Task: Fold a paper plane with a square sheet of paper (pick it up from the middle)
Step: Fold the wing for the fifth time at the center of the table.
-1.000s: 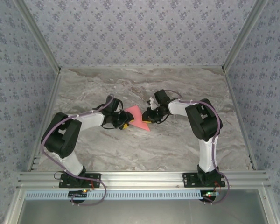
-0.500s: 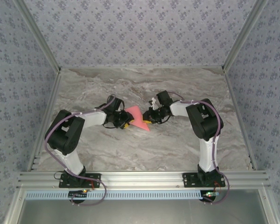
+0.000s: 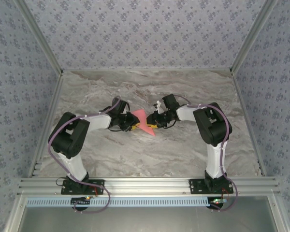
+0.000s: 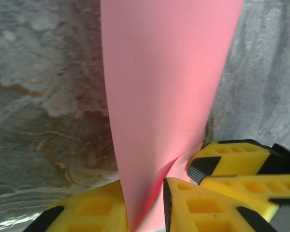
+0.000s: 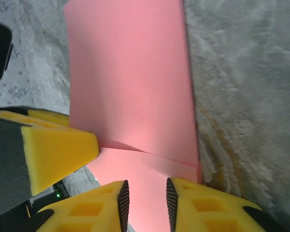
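The salmon-pink sheet of paper [image 3: 143, 121], folded into a pointed wedge, lies mid-table between both grippers. My left gripper [image 3: 133, 127] is at its left edge. In the left wrist view the paper [image 4: 164, 87] curls up between the yellow fingers [image 4: 198, 208], and the left gripper [image 4: 142, 212] is closing on it. My right gripper [image 3: 153, 123] is at the paper's right edge. In the right wrist view the right gripper [image 5: 144, 203] stands open with both pads bare, over the creased paper [image 5: 130, 77].
The marble tabletop [image 3: 183, 150] is bounded by patterned walls at the left, right and back. An aluminium rail [image 3: 145, 183] runs along the near edge. The two grippers' fingertips are nearly touching: a left finger [image 5: 58, 150] shows beside the right jaws.
My left gripper has edged right onto the paper and its jaws have narrowed. The right jaws have parted. The paper has barely moved.
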Action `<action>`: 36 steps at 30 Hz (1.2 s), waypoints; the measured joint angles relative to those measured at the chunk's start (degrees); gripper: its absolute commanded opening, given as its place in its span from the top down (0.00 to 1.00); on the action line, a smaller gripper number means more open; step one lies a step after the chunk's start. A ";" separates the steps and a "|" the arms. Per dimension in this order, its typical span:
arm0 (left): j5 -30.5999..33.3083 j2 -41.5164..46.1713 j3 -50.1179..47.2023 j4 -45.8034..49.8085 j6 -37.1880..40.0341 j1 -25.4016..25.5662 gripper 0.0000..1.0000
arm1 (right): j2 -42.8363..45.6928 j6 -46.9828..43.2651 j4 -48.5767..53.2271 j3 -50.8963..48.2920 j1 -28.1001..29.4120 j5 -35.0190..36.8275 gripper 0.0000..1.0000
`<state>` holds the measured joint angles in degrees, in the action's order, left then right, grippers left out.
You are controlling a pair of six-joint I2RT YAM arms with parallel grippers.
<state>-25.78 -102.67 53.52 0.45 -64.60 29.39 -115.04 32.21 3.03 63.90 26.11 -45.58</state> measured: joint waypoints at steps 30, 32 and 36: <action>-0.81 -0.20 1.18 -0.33 -1.05 0.42 0.90 | 16.70 -47.21 -23.69 -21.62 21.81 43.60 0.37; -0.81 -0.13 1.18 -0.26 -1.05 0.42 0.90 | 15.65 -49.20 -26.58 -22.10 21.81 45.90 0.39; -0.81 -0.09 1.18 -0.24 -1.05 0.42 0.90 | 13.75 -51.87 -30.45 -22.86 21.81 48.87 0.43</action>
<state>-26.59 -102.76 54.70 0.21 -65.65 29.80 -101.30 -19.66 -27.42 41.04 47.92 3.29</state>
